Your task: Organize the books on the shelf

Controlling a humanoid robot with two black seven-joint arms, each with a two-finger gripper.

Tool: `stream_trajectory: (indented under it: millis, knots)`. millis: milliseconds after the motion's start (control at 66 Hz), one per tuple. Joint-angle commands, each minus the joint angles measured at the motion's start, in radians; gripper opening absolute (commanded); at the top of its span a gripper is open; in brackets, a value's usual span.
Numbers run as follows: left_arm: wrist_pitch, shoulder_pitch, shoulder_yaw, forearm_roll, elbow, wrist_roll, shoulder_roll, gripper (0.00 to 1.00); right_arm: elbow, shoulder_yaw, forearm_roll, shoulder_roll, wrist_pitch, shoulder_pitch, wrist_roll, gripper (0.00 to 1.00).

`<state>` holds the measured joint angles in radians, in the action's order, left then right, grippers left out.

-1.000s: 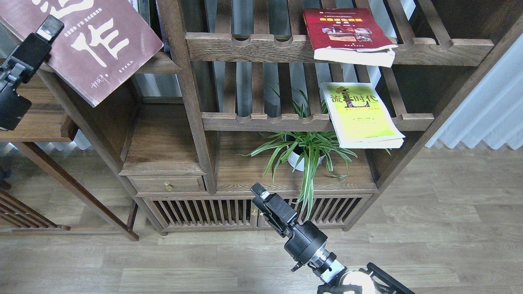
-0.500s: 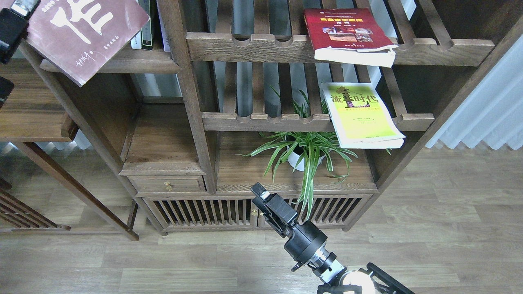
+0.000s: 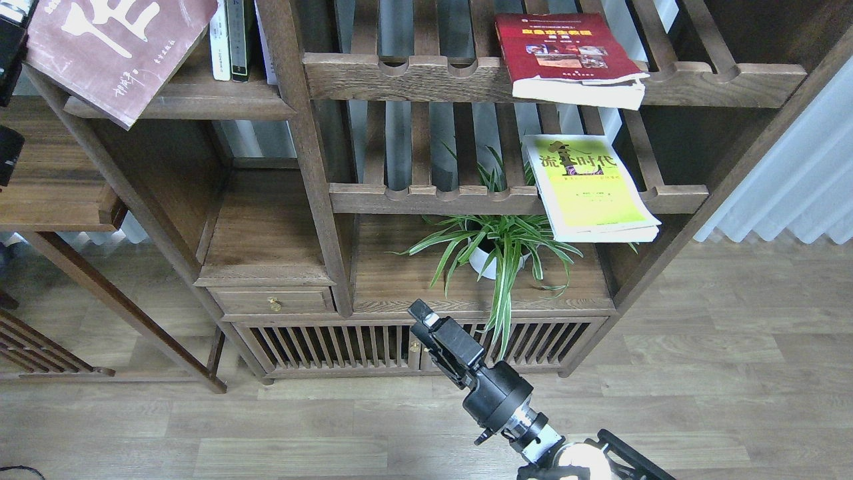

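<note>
The dark maroon book (image 3: 113, 50) with big white characters is at the top left, tilted, its lower corner hanging over the front of the flat dark-brown shelf plank (image 3: 220, 107). My left gripper (image 3: 14, 17) is at the view's top left edge, shut on the book's left side and mostly cut off. The red book (image 3: 566, 57) lies on the upper slatted rack. The yellow-green book (image 3: 590, 187) lies on the lower slatted rack. My right gripper (image 3: 423, 313) is low in front of the cabinet, empty; its fingers read as one dark block.
Thin white and dark volumes (image 3: 228, 37) stand upright on the plank right of the maroon book. A potted spider plant (image 3: 496, 250) sits under the lower rack. A side table (image 3: 53, 200) stands at the left. Wooden floor lies in front.
My left gripper has carried the maroon book up and to the left, toward the plank, and is now mostly out of view. The upright volumes have come into sight. My right arm has not moved.
</note>
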<state>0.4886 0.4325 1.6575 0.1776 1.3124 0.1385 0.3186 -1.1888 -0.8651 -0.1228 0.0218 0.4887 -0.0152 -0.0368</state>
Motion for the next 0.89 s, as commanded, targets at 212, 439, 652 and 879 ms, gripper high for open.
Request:
stream_trajectory:
  millis: [212,439,652,879]
  knots:
    - [0.000,0.100,0.024,0.154,-0.022,-0.005,-0.056,0.00,0.000,0.005,0.017,-0.005,0.000,0.000,0.000,0.85]
    - [0.000,0.207,0.033,0.270,-0.131,-0.011,-0.036,0.00,0.000,0.009,0.026,-0.017,0.000,-0.002,0.000,0.87]
    - [0.000,0.227,0.030,0.306,-0.122,0.006,-0.010,0.00,0.003,0.009,0.026,-0.022,0.000,0.003,0.001,0.90]
    - [0.000,0.293,0.010,0.312,-0.196,-0.003,0.073,0.00,0.047,0.001,0.026,-0.022,0.000,0.014,0.000,0.92]
